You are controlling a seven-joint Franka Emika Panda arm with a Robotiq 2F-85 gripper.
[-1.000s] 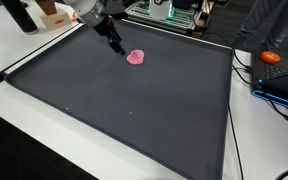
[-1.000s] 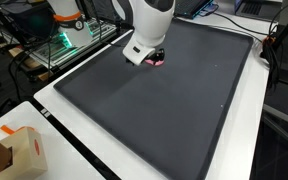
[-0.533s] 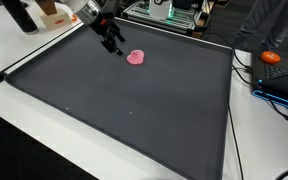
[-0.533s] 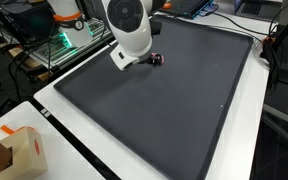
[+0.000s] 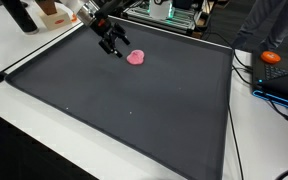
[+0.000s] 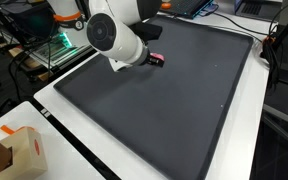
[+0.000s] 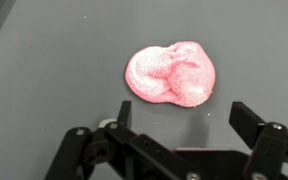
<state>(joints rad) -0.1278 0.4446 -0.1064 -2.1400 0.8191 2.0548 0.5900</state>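
Gripper (image 7: 181, 120) spread apart — just beside pink lump (image 7: 172, 73), perhaps putty, on dark mat (image 5: 134, 110)

Grainy pink putty lump (image 7: 173, 73) on matt dark mat (image 7: 54, 70).

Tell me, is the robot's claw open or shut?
Open. In the wrist view the gripper has its fingers wide apart, nothing between them; the pink lump lies free on the mat.

A soft pink lump of grainy putty (image 7: 172, 73), rounded and folded into lobes, lies flat on the dark grey mat (image 7: 44, 60); nothing touches it; it sits near one mat edge.
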